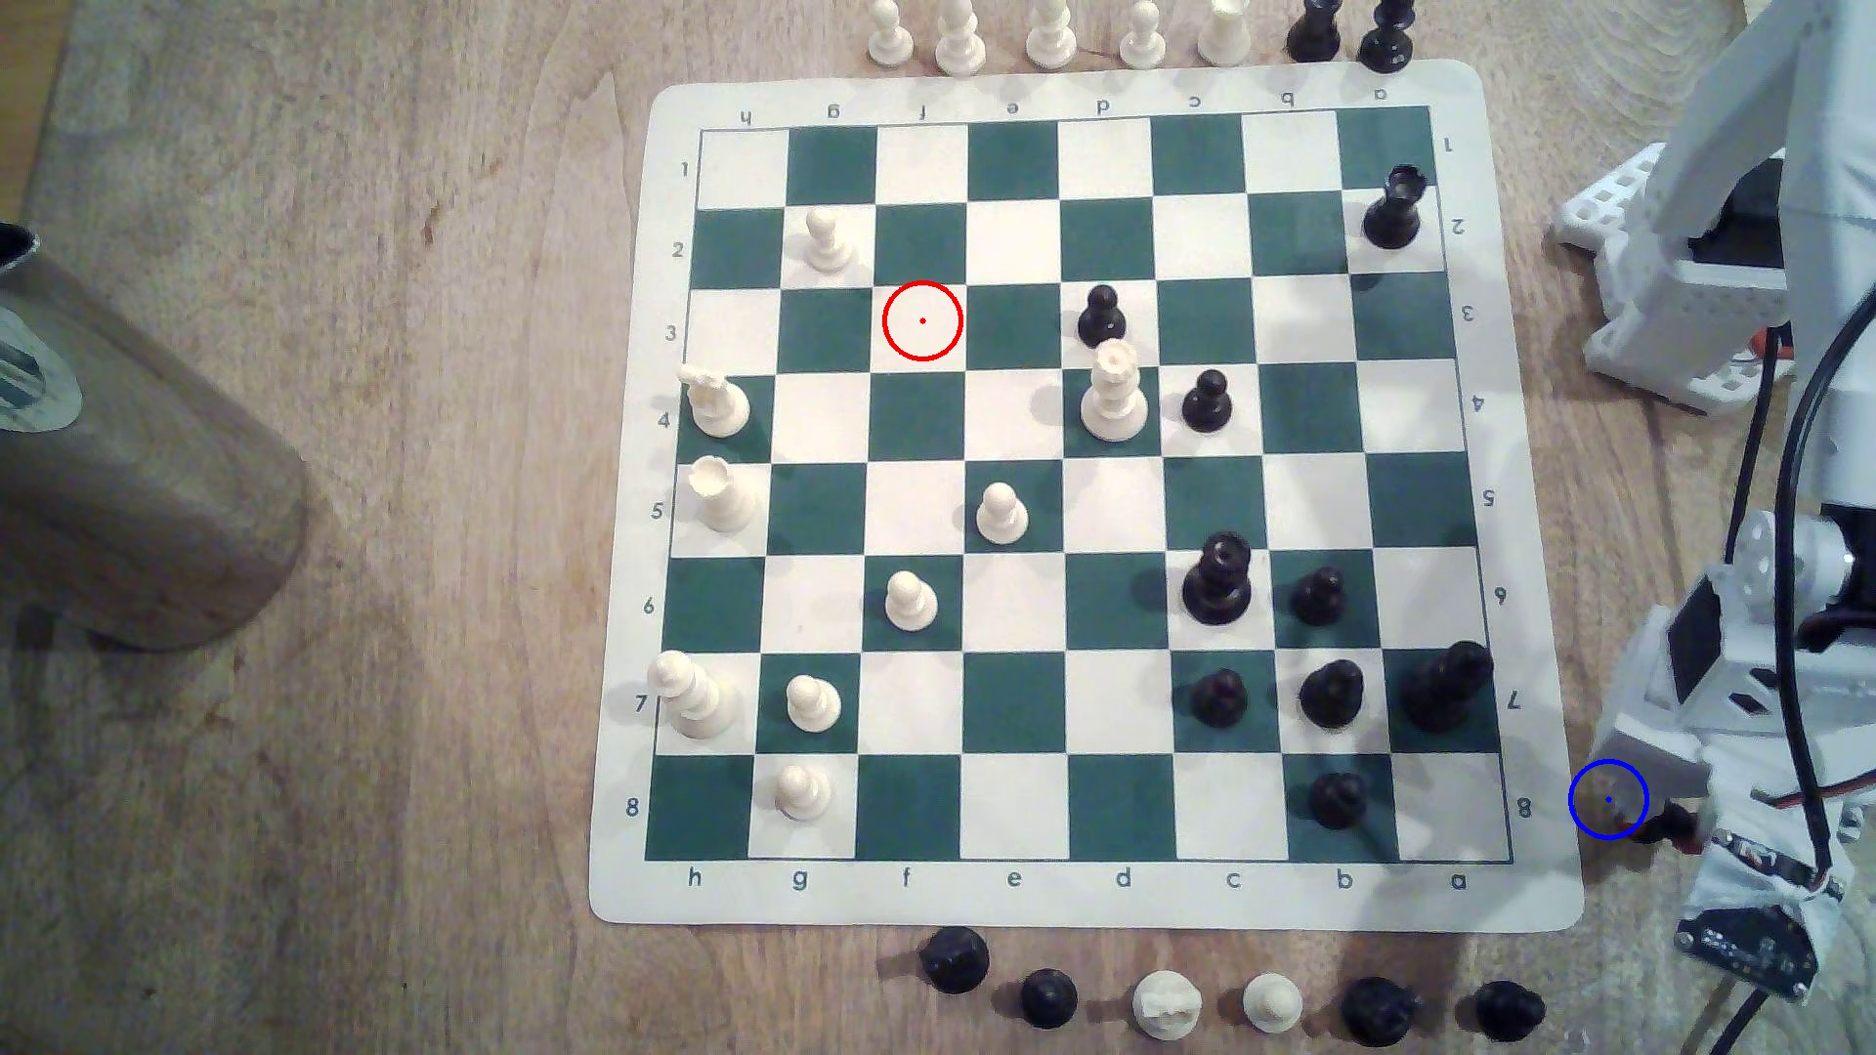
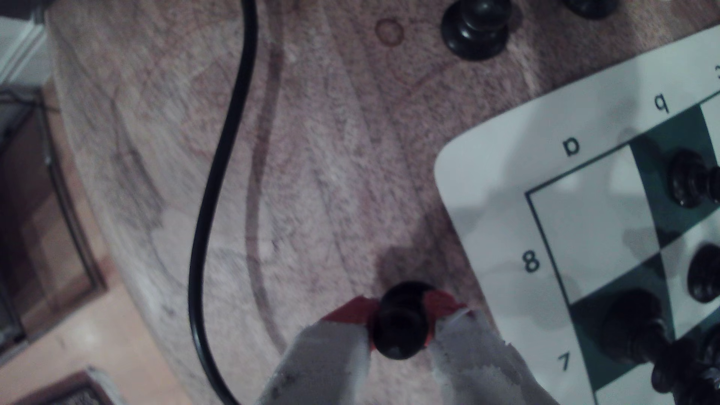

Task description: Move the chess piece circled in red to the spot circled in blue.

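So the gripper [image 2: 401, 323] has its two pale, tape-wrapped fingers [image 2: 331, 350] with red tips pinched in tight on the black pawn [image 2: 401, 319], no gap on either side of it. The wrist view looks down on the glossy round ball head and the flared base under it. It sits over bare table wood just off the a8 corner of the board, clear of the white border.

In the exterior view the blue ring [image 1: 1608, 799] sits right there too, just past the "8" label on the exterior view's right, on pale wood grain. The white 3D-printed arm [image 1: 1726, 710] crowds that spot and I can only just make out something dark [image 1: 1665, 827] beside the ring, probably the pawn, but it's too blurry to swear whether the base is down on the wood or not.

The red ring [image 1: 922, 321] is on the white f3 square with nothing standing in it.

The board [image 1: 1025, 903] is a thin roll-up mat, green and white squares, rounded corners, lying flat on the worn, streaky wooden table [image 1: 355, 710]. A black cable [image 2: 218, 194] snakes across the wood near the gripper, apart from it. Nearest neighbours on the mat are the black pieces on a7 [image 1: 1447, 685] and b8 [image 1: 1335, 799]; a8 between them and the ring is open. A row of captured pieces lines the table below the mat, the closest one [image 1: 1510, 1009] well apart from the ring.
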Controlling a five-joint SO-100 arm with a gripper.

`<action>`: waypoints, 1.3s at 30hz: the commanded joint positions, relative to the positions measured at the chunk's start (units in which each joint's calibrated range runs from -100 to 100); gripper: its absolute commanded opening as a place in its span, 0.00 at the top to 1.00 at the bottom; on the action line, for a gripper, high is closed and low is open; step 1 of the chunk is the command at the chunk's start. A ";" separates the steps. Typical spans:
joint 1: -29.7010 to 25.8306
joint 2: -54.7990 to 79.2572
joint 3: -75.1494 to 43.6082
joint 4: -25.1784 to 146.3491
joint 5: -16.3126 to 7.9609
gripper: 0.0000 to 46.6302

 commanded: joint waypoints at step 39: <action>5.27 -14.27 2.17 7.70 -0.05 0.43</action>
